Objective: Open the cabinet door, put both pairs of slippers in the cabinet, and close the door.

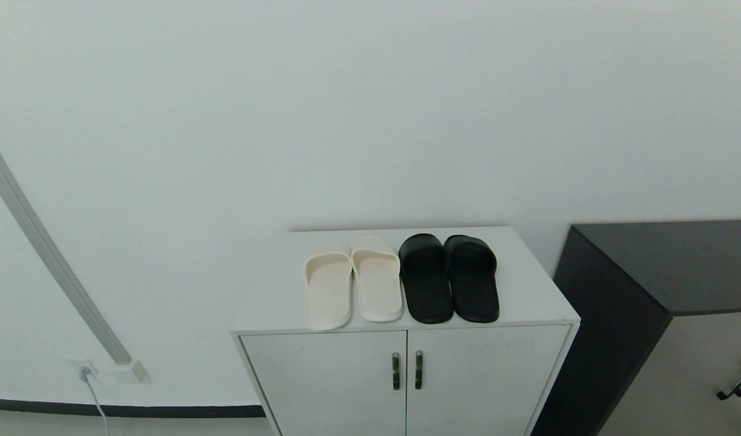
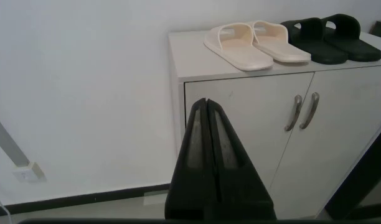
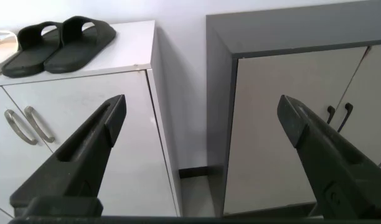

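Observation:
A white two-door cabinet (image 1: pixel 322 387) stands against the wall with both doors shut, its two metal handles (image 1: pixel 406 370) side by side at the middle. On its top lie a cream pair of slippers (image 1: pixel 353 283) and, to their right, a black pair of slippers (image 1: pixel 450 278). My left gripper (image 2: pixel 206 106) is shut with nothing in it, held low and away from the cabinet's left front. My right gripper (image 3: pixel 200 112) is open and holds nothing, low between the white cabinet (image 3: pixel 84 143) and the dark one. The black slippers (image 3: pixel 56 45) lie near the top's right edge.
A dark cabinet (image 1: pixel 661 303) with pale doors and black handles (image 1: pixel 737 381) stands close on the right, a narrow gap between the two. On the wall at the left run a slanted cable duct (image 1: pixel 43 242) and a socket with a plugged cord (image 1: pixel 86 372).

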